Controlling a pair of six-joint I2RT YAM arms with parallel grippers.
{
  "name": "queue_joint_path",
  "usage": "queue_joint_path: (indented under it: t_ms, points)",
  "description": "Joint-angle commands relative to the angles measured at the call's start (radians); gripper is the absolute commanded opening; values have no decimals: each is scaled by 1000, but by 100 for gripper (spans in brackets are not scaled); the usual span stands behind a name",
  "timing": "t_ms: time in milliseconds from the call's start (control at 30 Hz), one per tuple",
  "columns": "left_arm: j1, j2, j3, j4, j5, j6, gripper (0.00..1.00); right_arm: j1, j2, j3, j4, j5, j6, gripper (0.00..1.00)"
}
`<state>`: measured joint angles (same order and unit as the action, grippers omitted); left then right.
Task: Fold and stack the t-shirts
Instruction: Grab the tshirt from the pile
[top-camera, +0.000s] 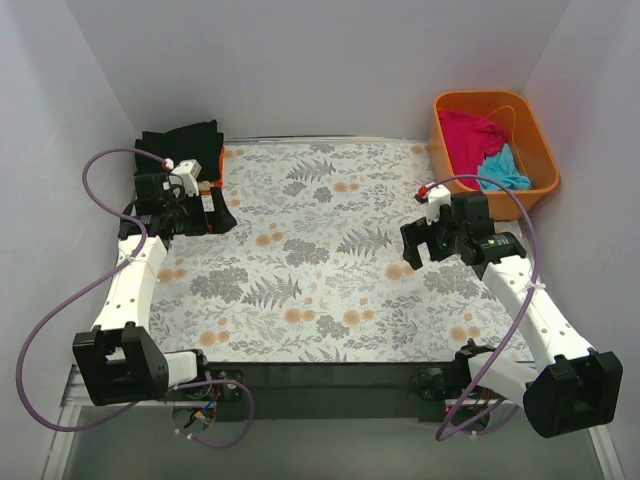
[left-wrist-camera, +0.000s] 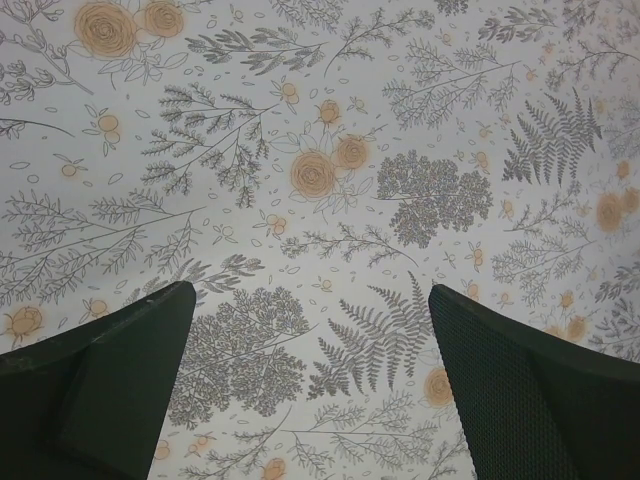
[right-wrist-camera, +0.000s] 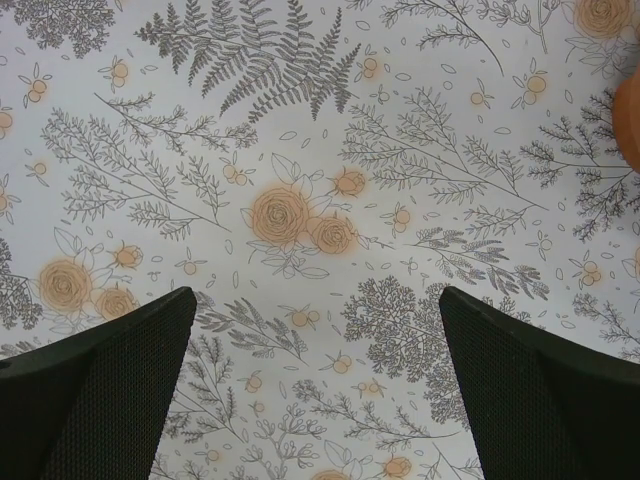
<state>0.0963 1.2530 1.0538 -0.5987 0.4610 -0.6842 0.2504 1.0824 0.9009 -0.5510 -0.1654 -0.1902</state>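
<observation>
A: Where's room to pass?
B: Mid table (top-camera: 320, 270), btwn the two arms, is wide and bare. Left claw (left-wrist-camera: 310, 290) & right claw (right-wrist-camera: 315, 295) are both spread, w/ only table under them.
A: What's in the way?
B: Far left corner: black folded shirts (top-camera: 180, 142), left arm right by them. Far right corner: orange basket (top-camera: 540, 192) w/ pink shirt (top-camera: 468, 130) & teal shirt (top-camera: 505, 172) inside, near right claw. Walls (top-camera: 300, 60) close in on 3 sides. Purple cables (top-camera: 88, 178) loop beside each arm.

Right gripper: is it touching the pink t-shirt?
Apart. Top external view shows the right gripper over the tablecloth, the pink t-shirt away in the basket.
</observation>
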Motion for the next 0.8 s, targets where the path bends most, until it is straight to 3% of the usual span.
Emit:
queue_joint_path:
  t_ms: [0, 200, 333, 567, 767]
  points:
    - [2, -27, 28, -4, 14, 20, 98, 0, -3, 44, -3, -29, -24, 98]
    - [0, 22, 182, -35, 47, 6, 98, -2, 106, 251, -79, -45, -106, 98]
    - [0, 66, 322, -29, 24, -21, 98, -29, 215, 517, -121, -57, -138, 98]
    - [0, 117, 385, 59, 113, -126, 98, -222, 460, 890, -47, -57, -63, 99]
    - [0, 192, 419, 74, 206, -195, 98, -378, 804, 1223, 3, -33, 21, 98]
